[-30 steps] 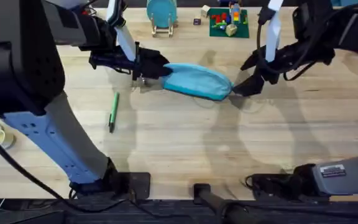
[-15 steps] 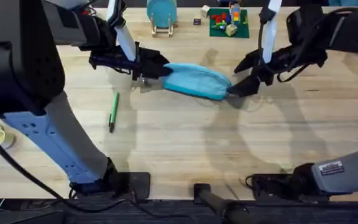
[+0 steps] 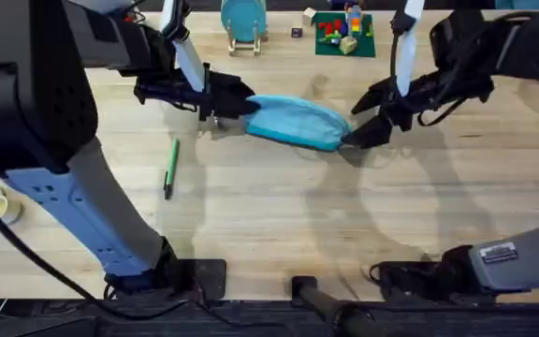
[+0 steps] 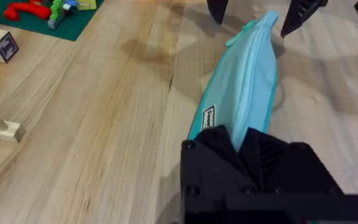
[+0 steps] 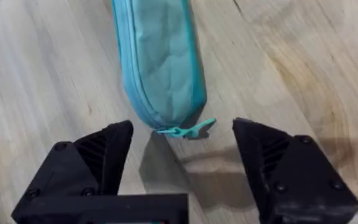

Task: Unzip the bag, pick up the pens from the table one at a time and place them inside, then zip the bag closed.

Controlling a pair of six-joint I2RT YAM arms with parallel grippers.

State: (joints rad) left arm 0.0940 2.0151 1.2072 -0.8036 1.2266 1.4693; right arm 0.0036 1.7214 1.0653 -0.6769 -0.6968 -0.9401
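left of centre in the overhead view, the green pen (image 3: 169, 168) lies loose on the table (image 3: 279, 225), well apart from the bag and untouched; it waits for later.

next comes the left gripper (image 3: 215, 105), clamped on the near end of the bag (image 3: 296, 122). in the left wrist view its black fingers (image 4: 229, 155) pinch the fabric just past a small label, so the pouch is anchored at that end. the bag is held upright across the middle of the table, its zipper looking fully closed.

at the bag's far end sits the zipper pull (image 5: 184, 130), a small teal tab sticking out flat onto the wood. the right gripper (image 5: 182, 162) hangs just short of it, spread wide and empty, one finger to each side of the tab.

the step in hand looks to be catching that pull. to do it well, the right gripper should ease forward and low until the tab sits squarely between the pads, then close on the tab alone, not the fabric corner. the left grip should hold firm, so the pull along the zipper line meets tension rather than dragging the pouch. the tab is thin and flat, so a high approach would likely miss it.
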